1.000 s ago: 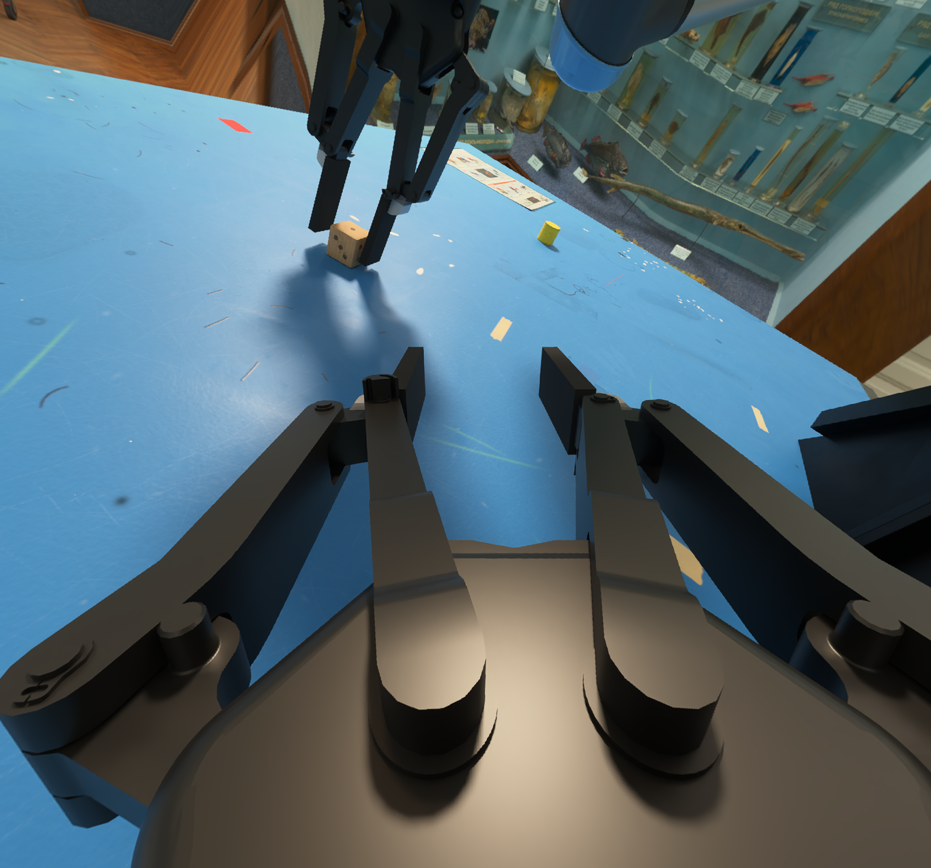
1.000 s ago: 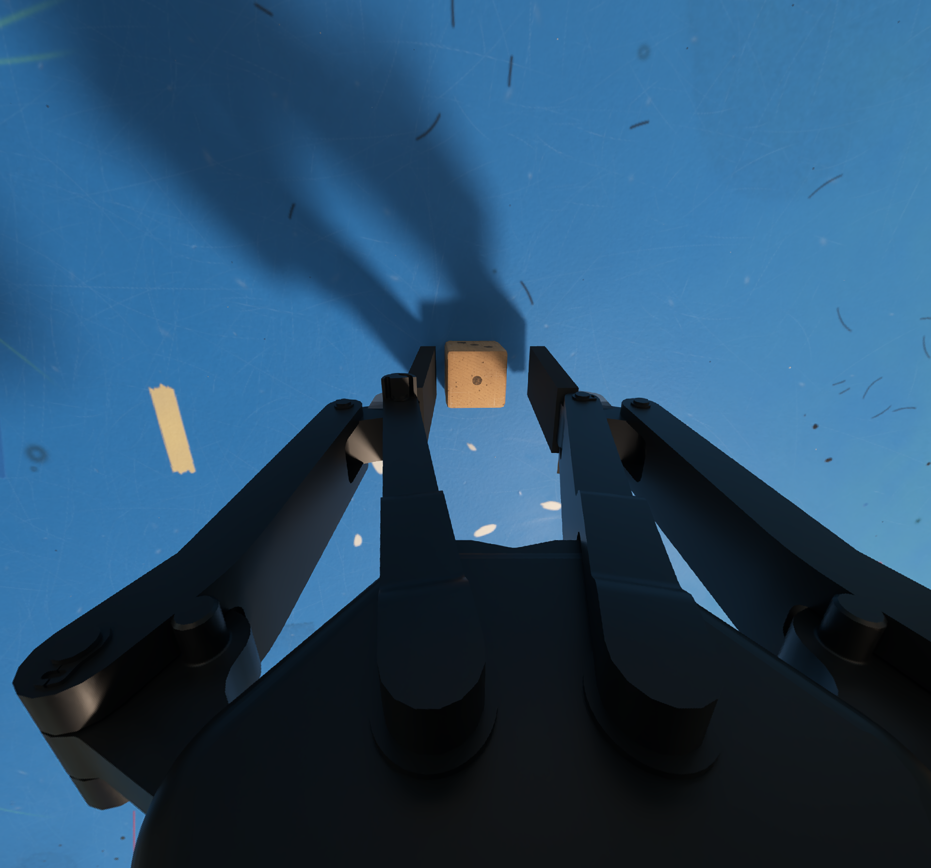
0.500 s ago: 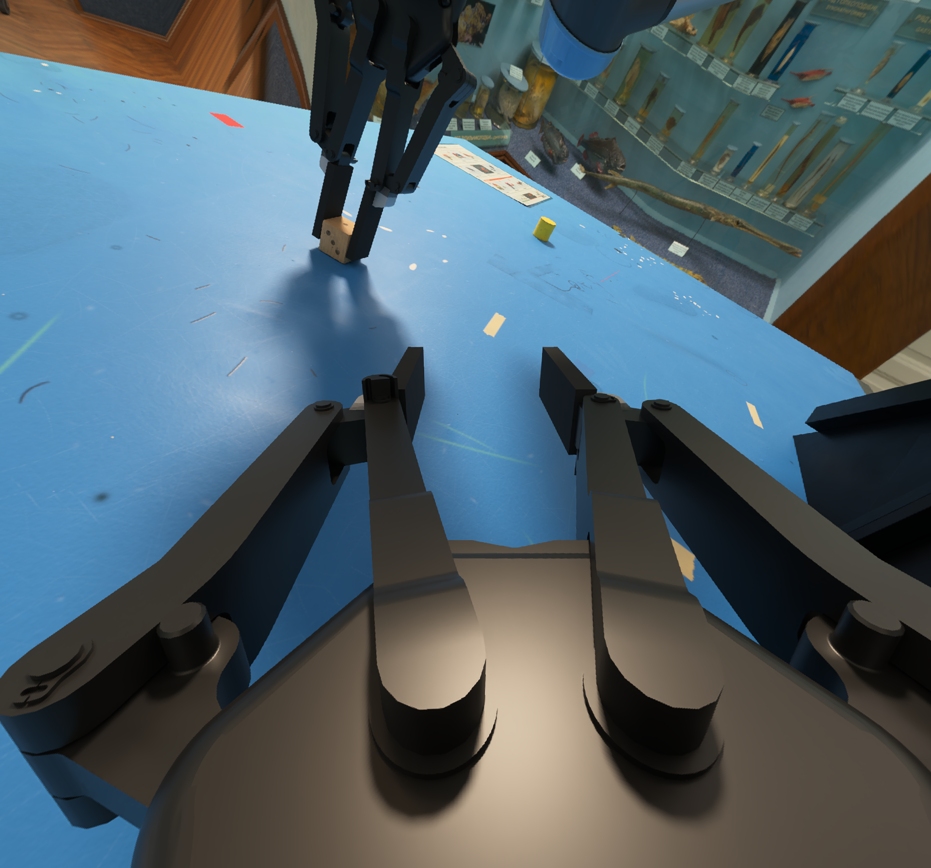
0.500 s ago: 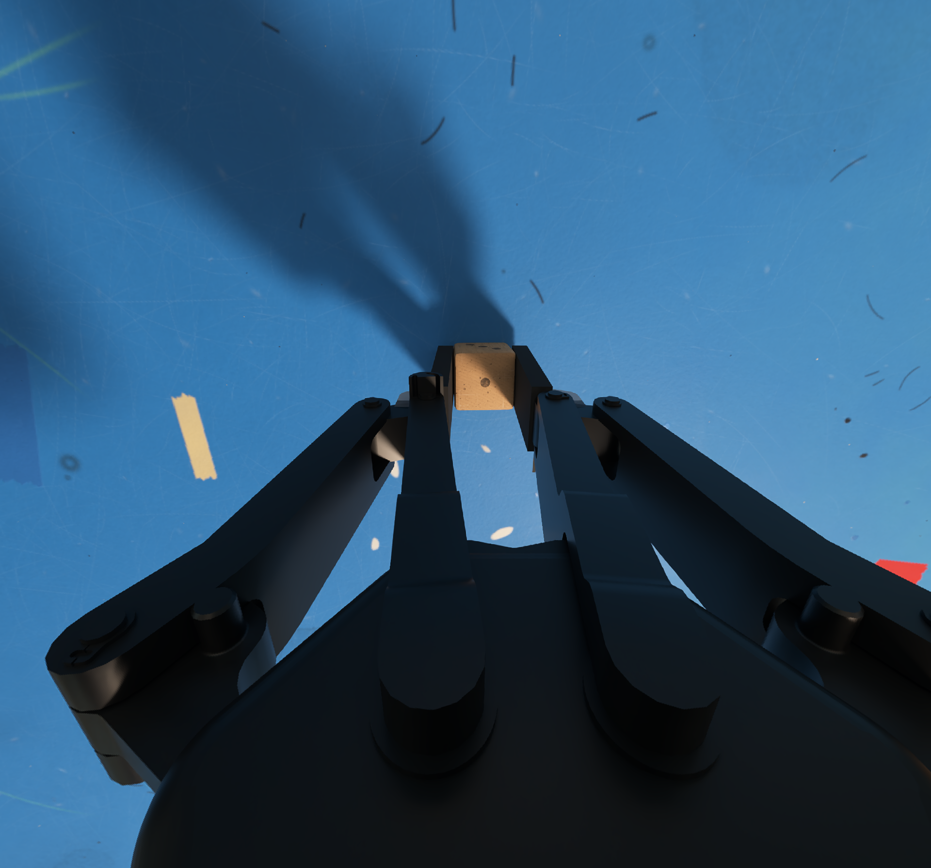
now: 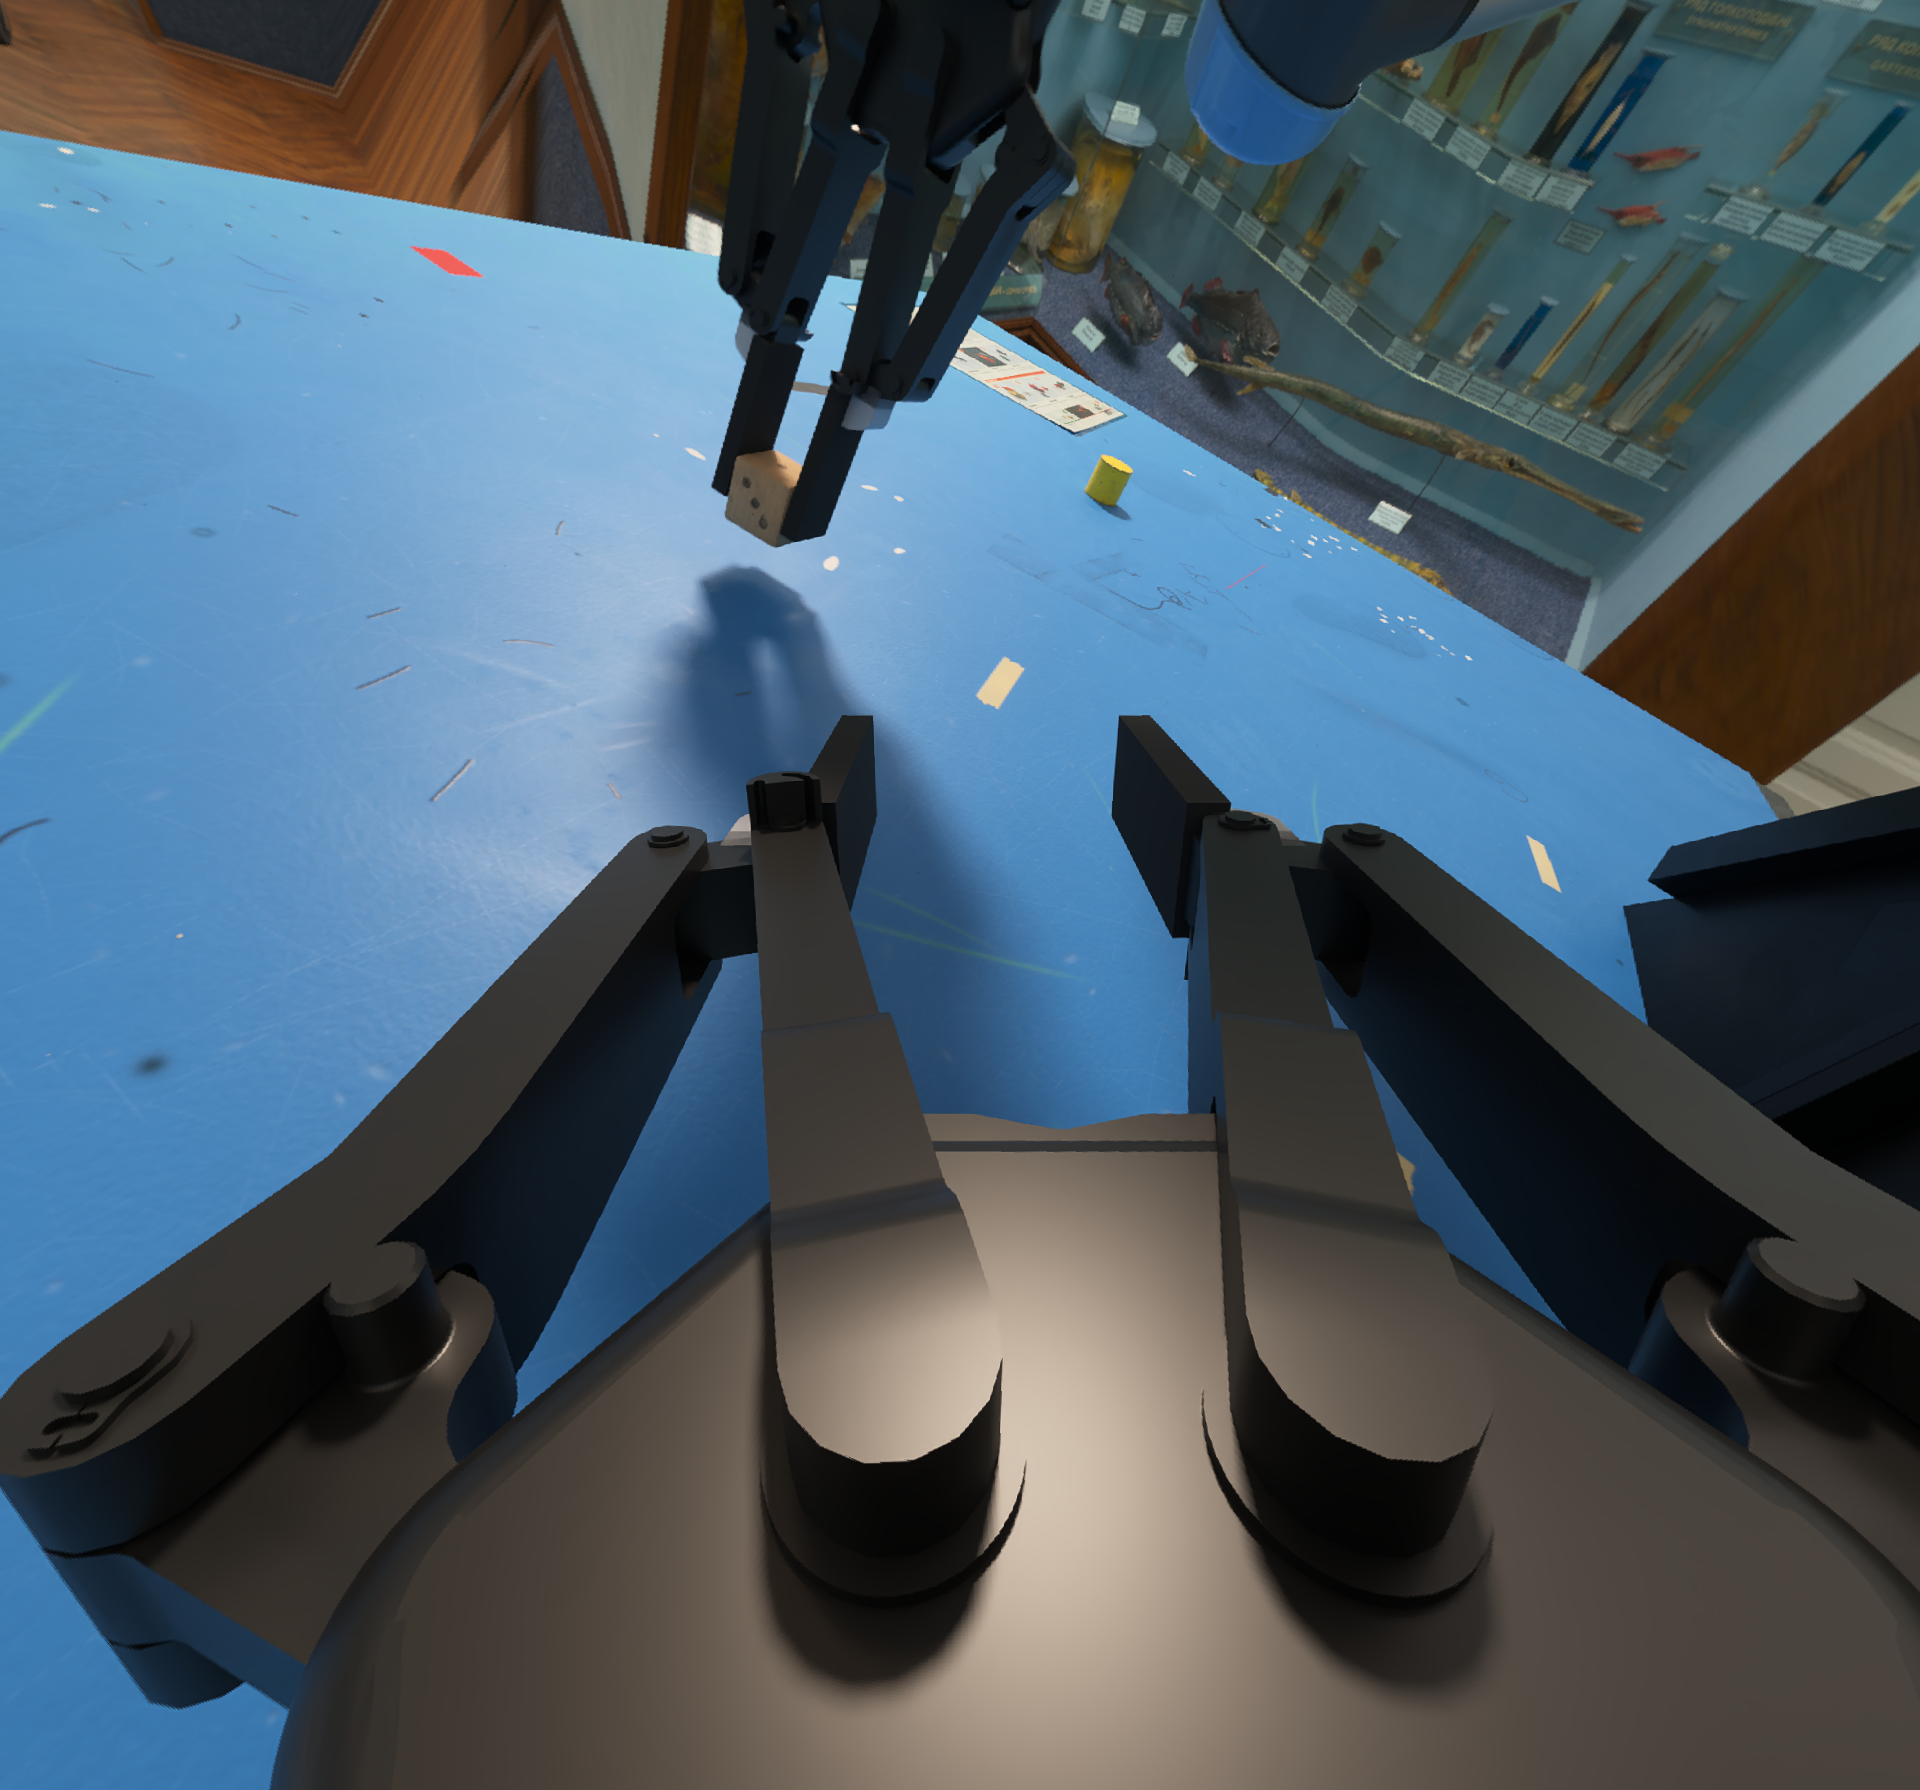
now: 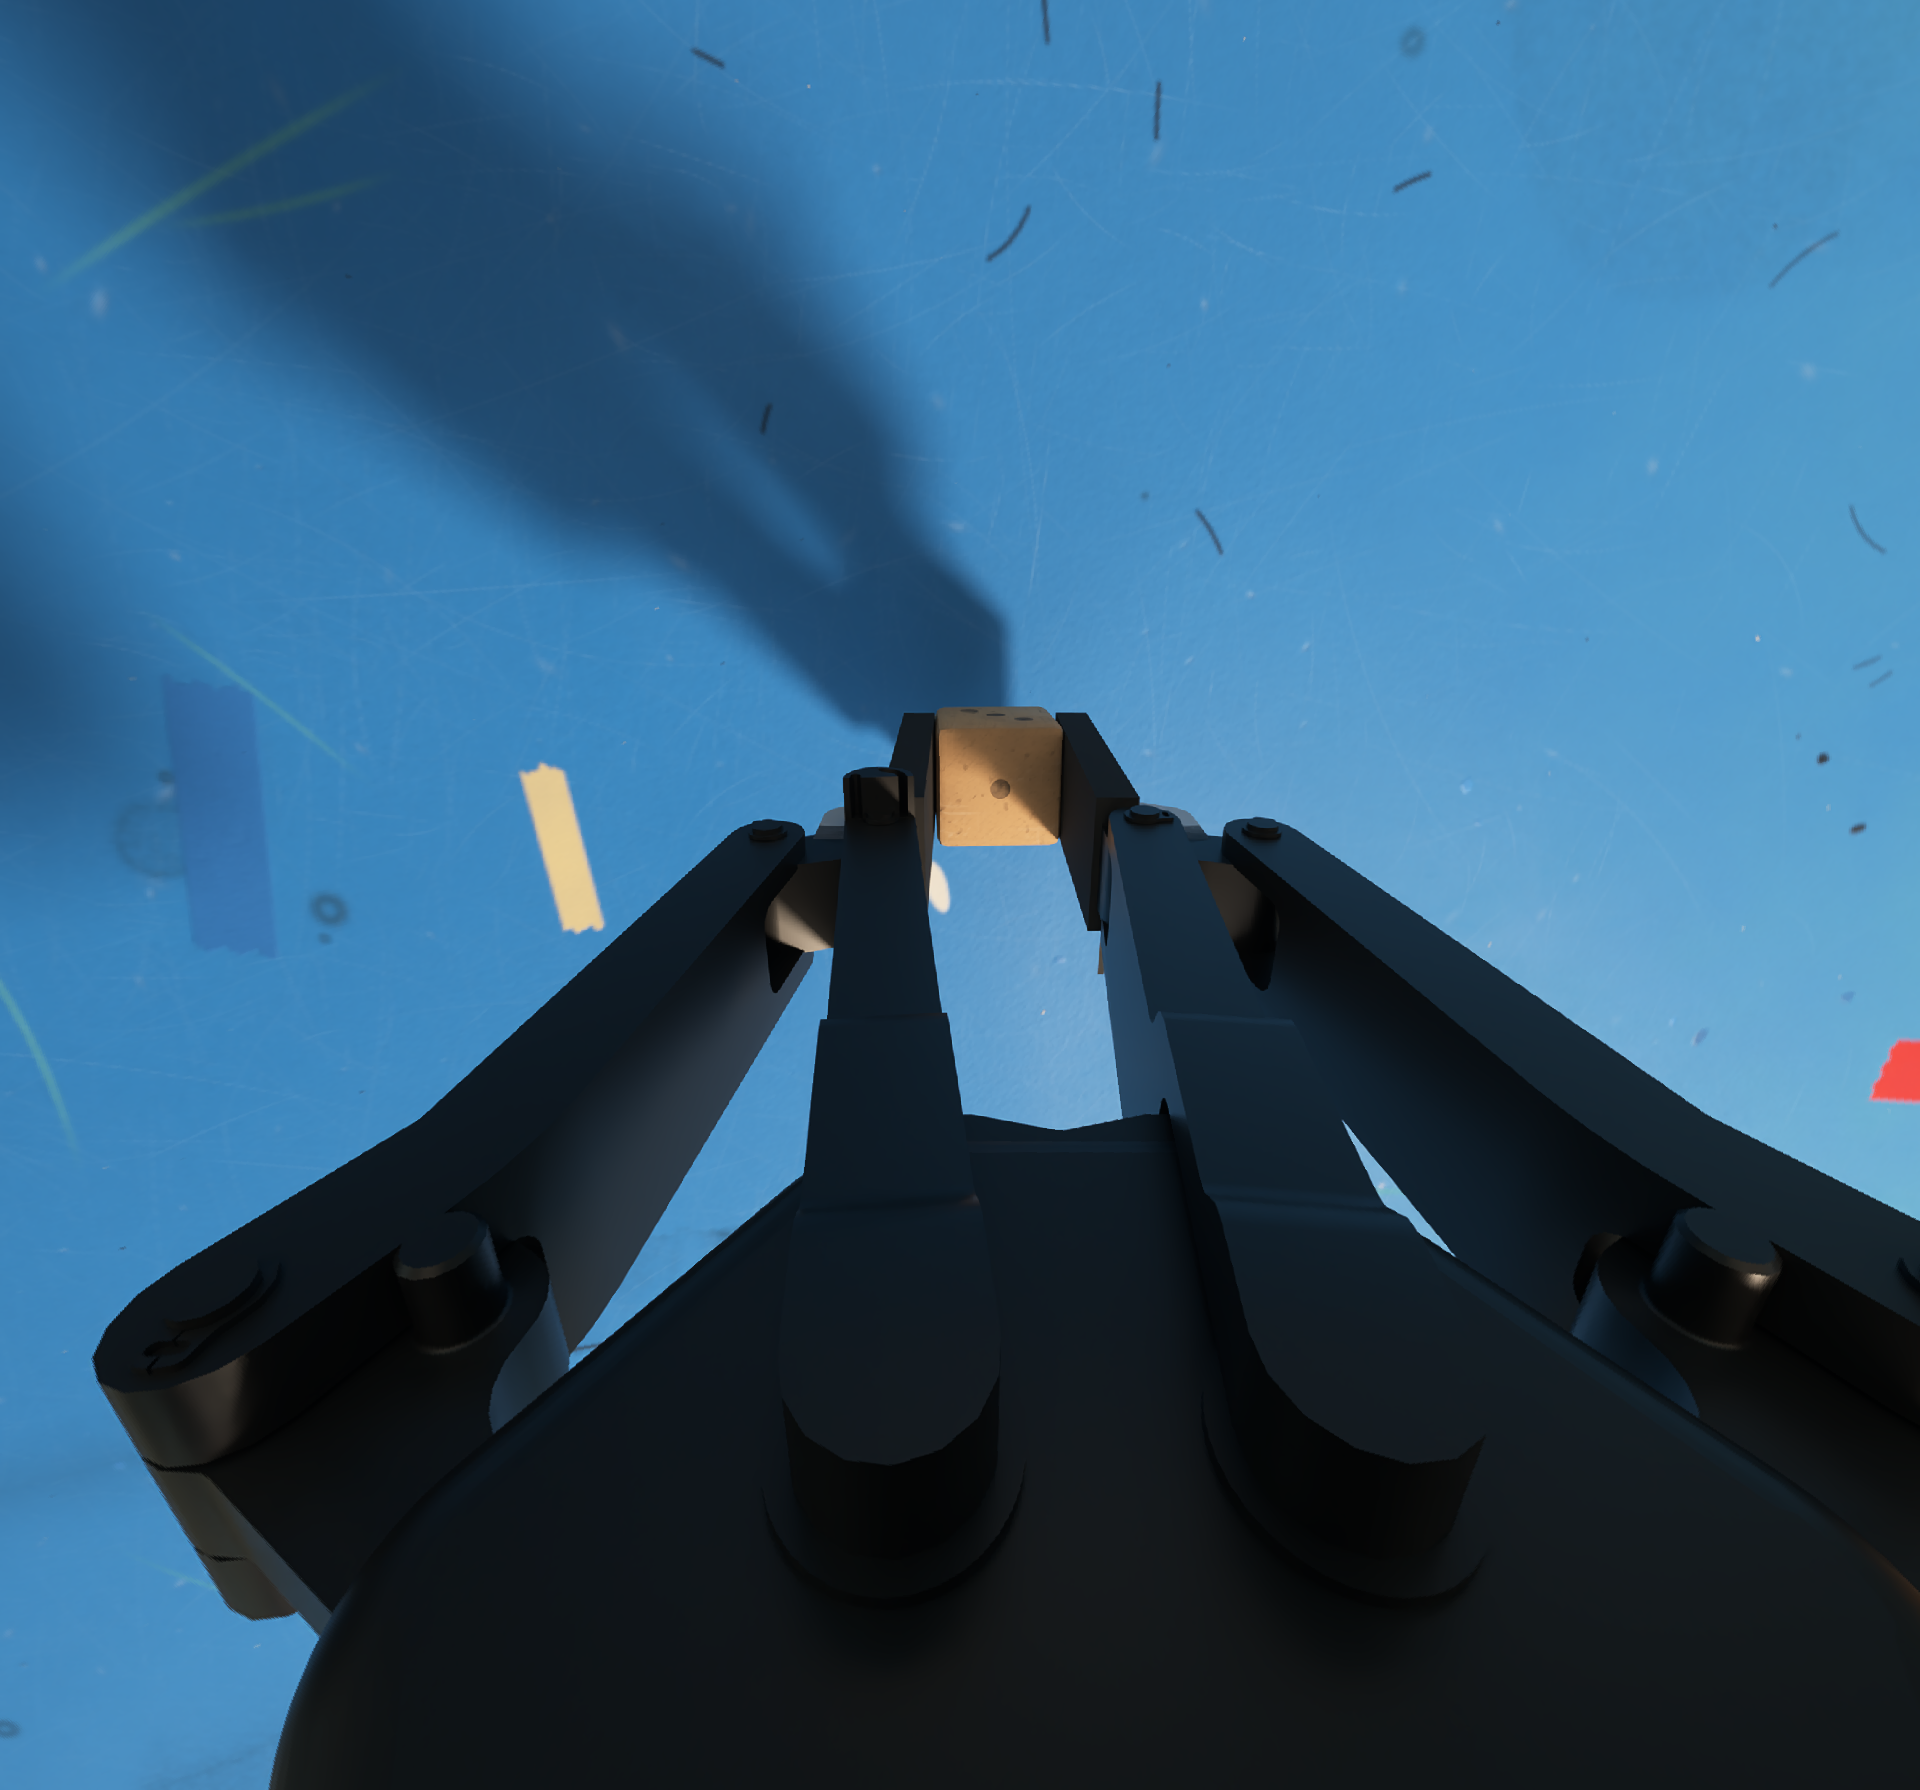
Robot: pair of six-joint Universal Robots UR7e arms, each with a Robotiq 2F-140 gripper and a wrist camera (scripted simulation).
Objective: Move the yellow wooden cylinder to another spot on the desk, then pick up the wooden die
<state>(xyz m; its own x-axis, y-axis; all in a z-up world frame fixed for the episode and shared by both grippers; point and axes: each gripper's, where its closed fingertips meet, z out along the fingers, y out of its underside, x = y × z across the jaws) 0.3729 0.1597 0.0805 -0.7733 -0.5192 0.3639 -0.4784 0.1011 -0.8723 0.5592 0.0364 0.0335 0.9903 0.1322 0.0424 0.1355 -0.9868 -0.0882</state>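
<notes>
My right gripper (image 6: pixel 997 784) is shut on the wooden die (image 6: pixel 997 779), a small tan cube with dark pips, and holds it clear above the blue desk (image 6: pixel 1455 390). In the left wrist view the right gripper (image 5: pixel 774 499) hangs over the desk's middle with the die (image 5: pixel 758 499) between its fingertips and its shadow below. The yellow wooden cylinder (image 5: pixel 1108 479) stands upright on the desk to the right of it, apart from both grippers. My left gripper (image 5: pixel 992 795) is open and empty, low over the near part of the desk (image 5: pixel 312 701).
A printed sheet (image 5: pixel 1039 384) lies at the desk's far edge. Tan tape strips (image 5: pixel 1000 681) and a red patch (image 5: pixel 447 261) mark the surface. A dark block (image 5: pixel 1787 951) sits at the right. Display shelves (image 5: pixel 1558 234) stand beyond the desk.
The right gripper closed on the die, then lifted it off the desk; its shadow now lies apart below. The left gripper stayed open and barely moved.
</notes>
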